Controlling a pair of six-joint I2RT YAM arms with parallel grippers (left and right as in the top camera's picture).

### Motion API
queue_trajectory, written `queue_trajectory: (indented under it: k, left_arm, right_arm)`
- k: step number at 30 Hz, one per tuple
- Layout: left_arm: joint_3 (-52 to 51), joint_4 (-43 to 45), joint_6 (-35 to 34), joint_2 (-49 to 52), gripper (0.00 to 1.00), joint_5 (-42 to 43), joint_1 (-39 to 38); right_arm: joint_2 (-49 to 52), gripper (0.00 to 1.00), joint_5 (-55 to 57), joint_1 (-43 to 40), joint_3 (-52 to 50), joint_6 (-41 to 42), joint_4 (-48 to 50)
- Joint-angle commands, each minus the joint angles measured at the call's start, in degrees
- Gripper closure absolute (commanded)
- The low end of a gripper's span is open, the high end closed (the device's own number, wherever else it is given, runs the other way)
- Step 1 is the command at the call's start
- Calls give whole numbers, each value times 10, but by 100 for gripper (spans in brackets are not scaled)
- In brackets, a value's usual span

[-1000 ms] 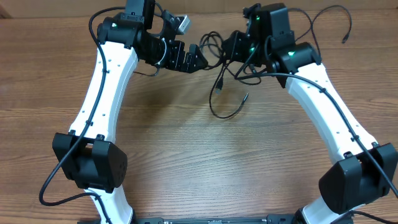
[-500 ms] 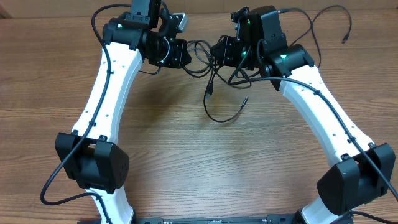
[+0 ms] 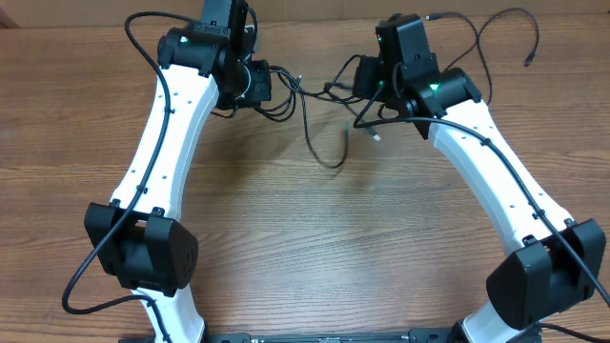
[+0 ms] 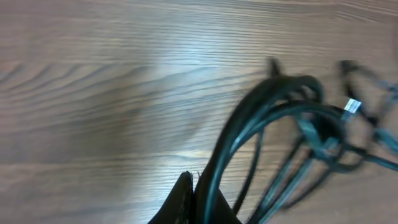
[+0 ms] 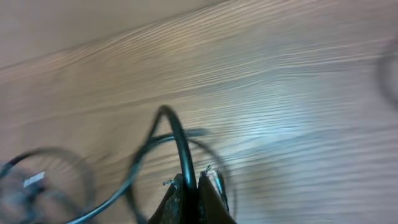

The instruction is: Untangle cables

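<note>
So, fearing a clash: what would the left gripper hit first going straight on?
Likely the cables bunched just ahead of the left gripper; beyond them the right gripper, though height is unclear.

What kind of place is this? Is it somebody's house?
Probably a robot lab or workshop, not a home. Two white robot arms stand at a wooden table, and they hold thin black cables between them. Nothing else of the room shows.
</note>
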Motion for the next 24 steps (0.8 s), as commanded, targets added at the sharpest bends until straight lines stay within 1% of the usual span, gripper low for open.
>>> queue_trajectory:
  k: [1,7,10,16,21,24]
  left_arm:
    - [14,-9,-51,-4,95,-101,8]
    - [14,-34,-104,-4,94,-175,16]
    - [14,-45,-127,-4,93,-190,27]
    - [14,-55,-139,-4,94,-189,61]
    - [14,-64,-146,-4,94,-181,78]
    - [14,-66,-145,-4,94,-161,79]
  right_arm:
    - [-1,96,133,-30,4,31,-9]
    - [-1,96,136,-84,4,37,-22]
    - [-1,96,136,-117,4,37,-31]
    - [-1,96,134,-164,4,38,-39]
    - [-1,96,134,-186,4,39,-38]
    - [-1,96,134,-190,4,39,-38]
